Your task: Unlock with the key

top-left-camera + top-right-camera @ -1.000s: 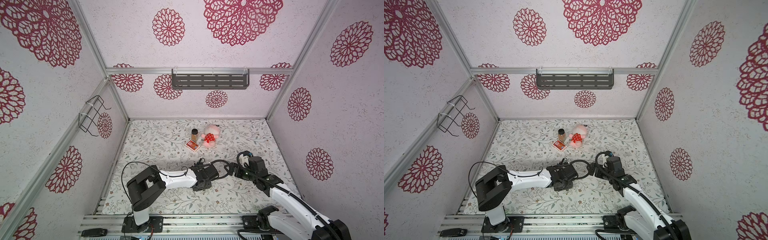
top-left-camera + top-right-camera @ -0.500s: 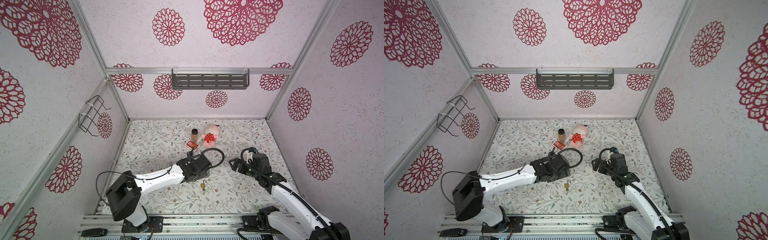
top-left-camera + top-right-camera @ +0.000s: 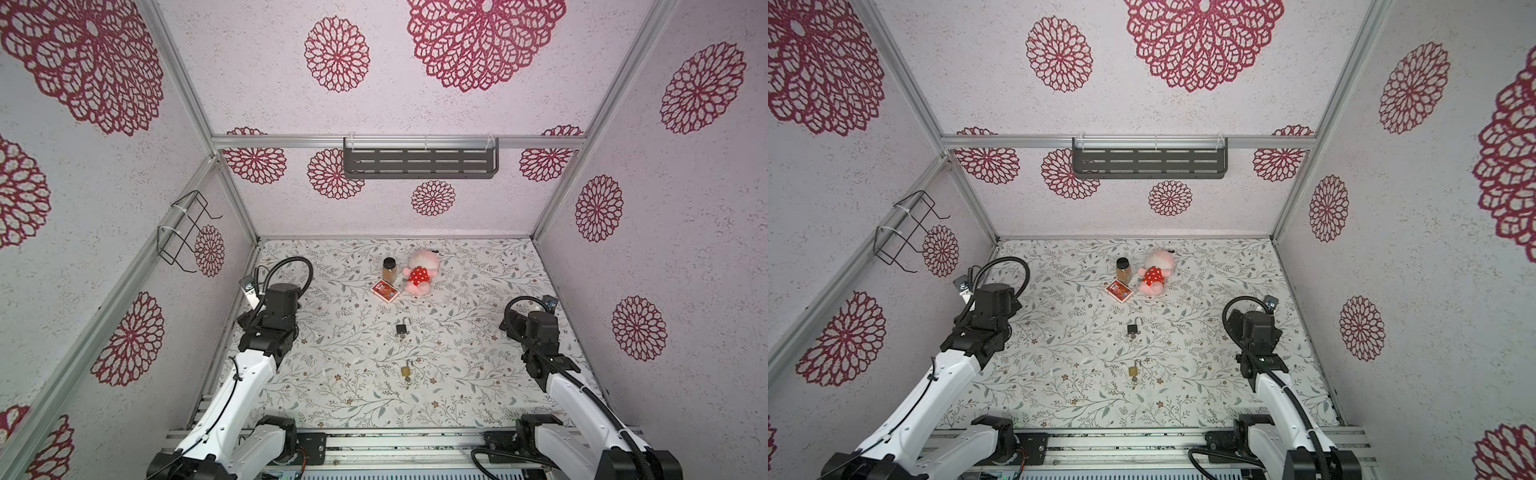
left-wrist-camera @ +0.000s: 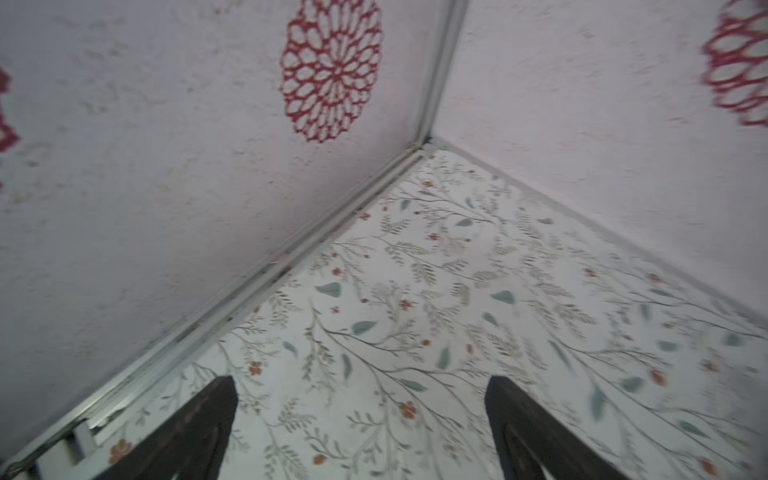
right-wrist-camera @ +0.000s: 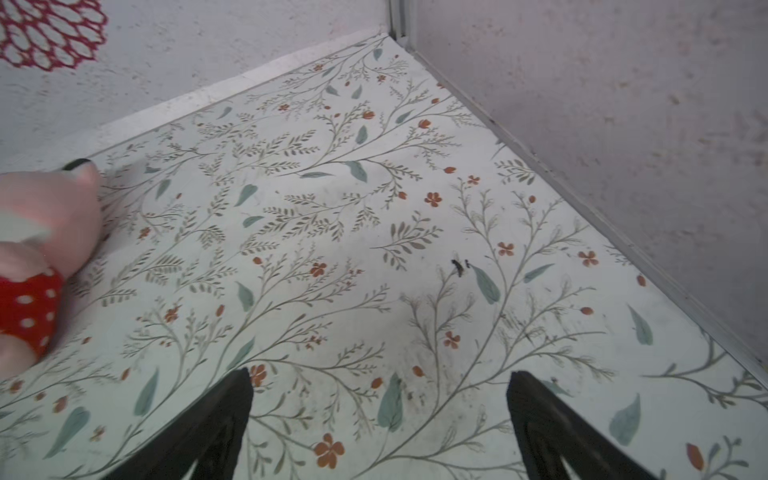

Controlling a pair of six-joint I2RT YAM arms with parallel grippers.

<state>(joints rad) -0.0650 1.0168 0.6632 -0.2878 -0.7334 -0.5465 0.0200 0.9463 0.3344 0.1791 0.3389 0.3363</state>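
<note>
The small brass padlock (image 3: pixel 406 371) is being left on the floral counter (image 3: pixel 332 399), centrally toward its front edge. The left tool (image 4: pixel 360 380) and right tool (image 5: pixel 379 373), both released and empty, are being withdrawn to opposite side edges, so unlocking seems done.

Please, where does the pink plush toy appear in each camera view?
Top view: plush toy on the far middle of the floral cover, beside the brown jar.
Top view: same place, beside the brown jar.
Left wrist: not in it.
Right wrist: partly seen, cut by the frame edge.
Shared landmark: the floral cover, in all four.
</note>
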